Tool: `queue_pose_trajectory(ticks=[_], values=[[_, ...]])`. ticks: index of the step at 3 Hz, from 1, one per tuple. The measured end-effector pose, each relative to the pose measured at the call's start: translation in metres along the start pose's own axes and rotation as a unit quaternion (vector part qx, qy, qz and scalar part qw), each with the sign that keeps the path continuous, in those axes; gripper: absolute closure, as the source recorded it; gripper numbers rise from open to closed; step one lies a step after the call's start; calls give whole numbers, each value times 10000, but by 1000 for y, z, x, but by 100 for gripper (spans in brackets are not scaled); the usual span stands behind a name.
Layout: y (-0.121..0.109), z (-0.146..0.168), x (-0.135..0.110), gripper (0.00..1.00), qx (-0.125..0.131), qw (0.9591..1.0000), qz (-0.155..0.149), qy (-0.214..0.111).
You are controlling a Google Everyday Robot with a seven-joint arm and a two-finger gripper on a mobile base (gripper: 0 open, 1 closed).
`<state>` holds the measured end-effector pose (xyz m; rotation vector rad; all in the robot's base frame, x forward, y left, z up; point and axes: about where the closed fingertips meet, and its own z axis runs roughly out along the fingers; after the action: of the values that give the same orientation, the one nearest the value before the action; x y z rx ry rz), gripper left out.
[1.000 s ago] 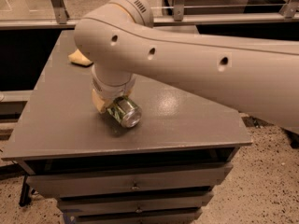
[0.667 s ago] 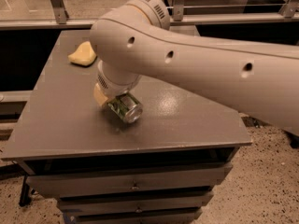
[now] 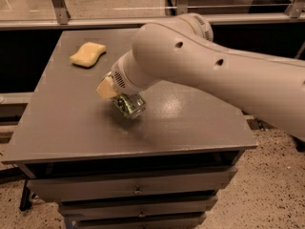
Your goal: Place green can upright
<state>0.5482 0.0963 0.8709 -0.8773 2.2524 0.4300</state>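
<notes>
Near the middle of the tabletop [image 3: 200,123], well apart from the sponge [image 3: 87,54] by the far left corner, the gripper [image 3: 118,98] clamps the green can [image 3: 130,107] tilted just above the surface, seemingly to stand it up.

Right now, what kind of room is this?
Probably a lab or workshop: a grey drawer cabinet, speckled floor and metal posts. The gripper holds the green can above the cabinet.

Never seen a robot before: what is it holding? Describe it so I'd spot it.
On the grey table, follow the white arm down to its gripper near the middle. Clamped in it, tilted, is the green can: shiny and patterned, unlike the yellow sponge at the back left.
</notes>
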Motion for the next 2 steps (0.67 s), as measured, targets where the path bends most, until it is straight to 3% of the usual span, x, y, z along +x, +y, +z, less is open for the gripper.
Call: queue_pose_trajectory(ticks=[1, 2], values=[[0, 1, -3, 100, -376, 9978, 163, -528], [2, -5, -4, 100, -467, 9966, 186, -648]])
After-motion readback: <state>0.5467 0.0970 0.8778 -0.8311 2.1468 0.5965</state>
